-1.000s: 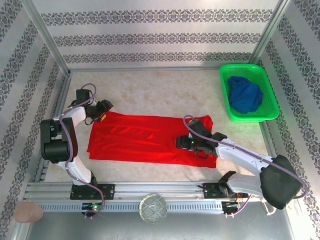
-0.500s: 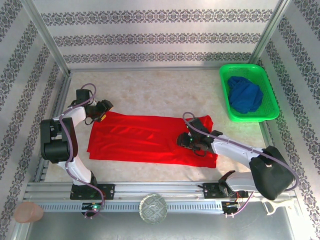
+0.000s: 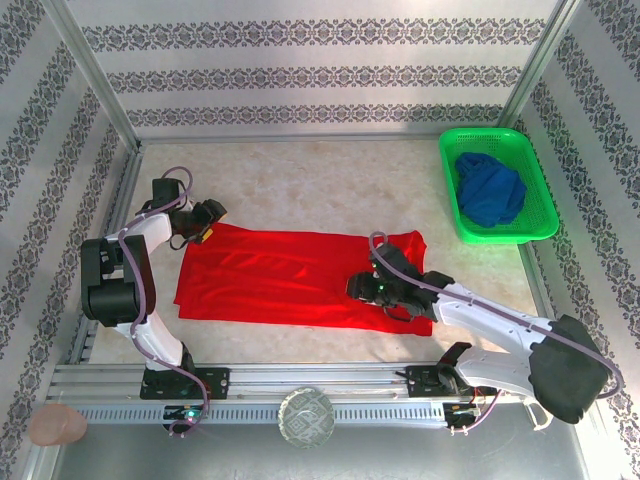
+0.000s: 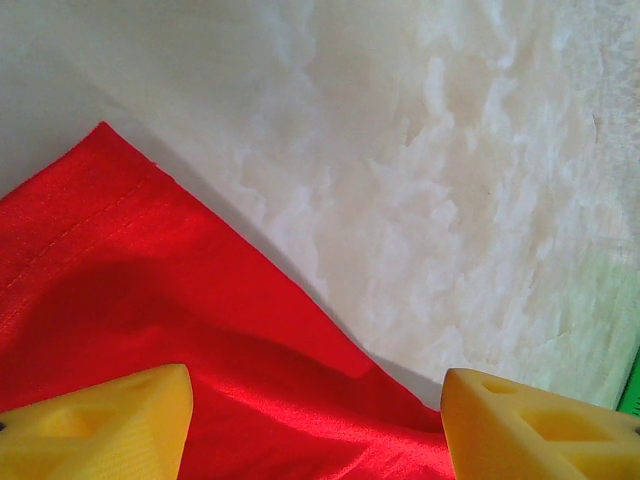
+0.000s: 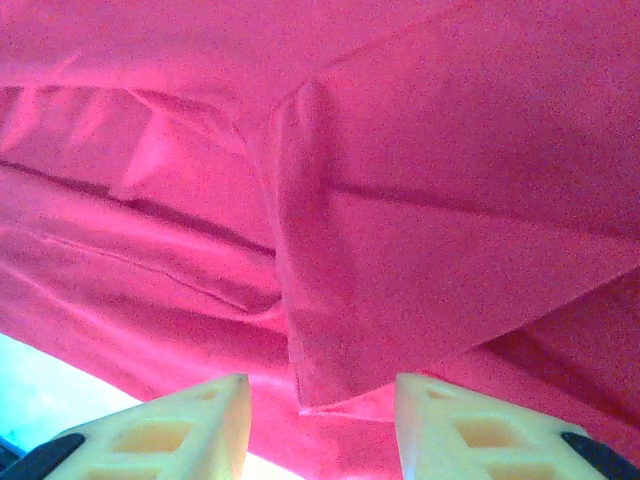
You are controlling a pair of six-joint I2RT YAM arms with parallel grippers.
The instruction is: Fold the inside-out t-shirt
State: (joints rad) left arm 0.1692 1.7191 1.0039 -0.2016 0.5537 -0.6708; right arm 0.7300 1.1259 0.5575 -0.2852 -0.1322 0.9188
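Left gripper hangs spread over a corner of the shirt, likely poised to grab it. Right gripper, jaws apart, straddles a folded edge, apparently to pinch it.

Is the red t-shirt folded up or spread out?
Partly folded: the t-shirt lies as a long flat strip, with overlapping layers in the right wrist view.

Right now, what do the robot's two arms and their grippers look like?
Both arms have white links with black joints: the left arm, the right arm. A thin grey-purple cable loops along each. The left gripper and right gripper carry yellow, wedge-shaped plastic fingers with moulded recesses.
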